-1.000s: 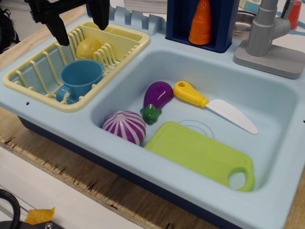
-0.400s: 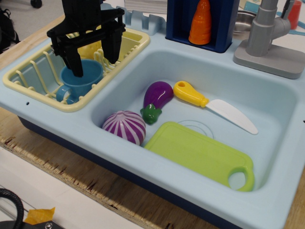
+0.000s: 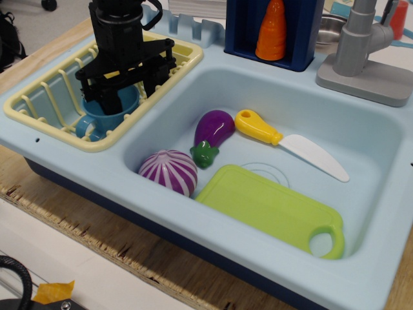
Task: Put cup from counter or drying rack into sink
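The blue cup [image 3: 102,119] stands upright in the pale yellow drying rack [image 3: 187,50], its handle towards the front left. My black gripper [image 3: 129,94] is open and lowered onto the cup. One finger [image 3: 111,102] dips inside the cup's mouth and the other [image 3: 151,82] stands outside its right wall, so the jaws straddle the rim. The arm hides the cup's far side. The sink [image 3: 361,129] is the pale blue basin to the right, set in the pale blue counter [image 3: 77,156].
In the sink lie a purple striped onion [image 3: 169,171], an eggplant [image 3: 213,129], a yellow-handled knife [image 3: 284,139] and a green cutting board [image 3: 271,206]. A grey faucet [image 3: 361,45] stands at the back right, and an orange carrot [image 3: 271,29] in a dark blue holder behind.
My gripper has come down and slightly right from above the rack's far corner onto the cup, still open. The cup has not moved.
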Controlling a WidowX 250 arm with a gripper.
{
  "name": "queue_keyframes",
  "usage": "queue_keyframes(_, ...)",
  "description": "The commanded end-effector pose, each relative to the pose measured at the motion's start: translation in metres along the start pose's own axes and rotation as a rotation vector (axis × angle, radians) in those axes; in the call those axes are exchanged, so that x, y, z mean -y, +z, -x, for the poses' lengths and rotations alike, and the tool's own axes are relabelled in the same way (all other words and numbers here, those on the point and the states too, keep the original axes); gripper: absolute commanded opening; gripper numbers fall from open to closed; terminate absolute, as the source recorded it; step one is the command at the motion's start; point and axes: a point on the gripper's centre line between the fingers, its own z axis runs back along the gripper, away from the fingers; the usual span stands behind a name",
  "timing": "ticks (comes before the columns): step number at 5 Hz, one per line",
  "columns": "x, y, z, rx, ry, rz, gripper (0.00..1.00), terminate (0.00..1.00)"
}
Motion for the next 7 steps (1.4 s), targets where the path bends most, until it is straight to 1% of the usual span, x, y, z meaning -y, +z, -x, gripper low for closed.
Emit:
queue_keyframes(1,0.002,0.013,-0.004,0.041,0.007,0.035,0.0,0.0)
queue_keyframes(2,0.0,0.025,-0.008,0.062,0.022,0.053,0.0,0.0)
queue_keyframes(3,0.009,0.053,-0.006,0.108,0.004,0.033,0.0,0.0)
queue_keyframes(4,0.013,0.08,-0.001,0.143,-0.013,0.045,0.0,0.0)
queue_keyframes(5,0.014,0.092,0.021,0.155,-0.034,0.068,0.0,0.0)
queue_keyframes(6,0.021,0.091,0.055,0.129,-0.077,0.081,0.0,0.0)
queue_keyframes(7,0.025,0.078,0.088,0.074,-0.112,0.076,0.0,0.0)
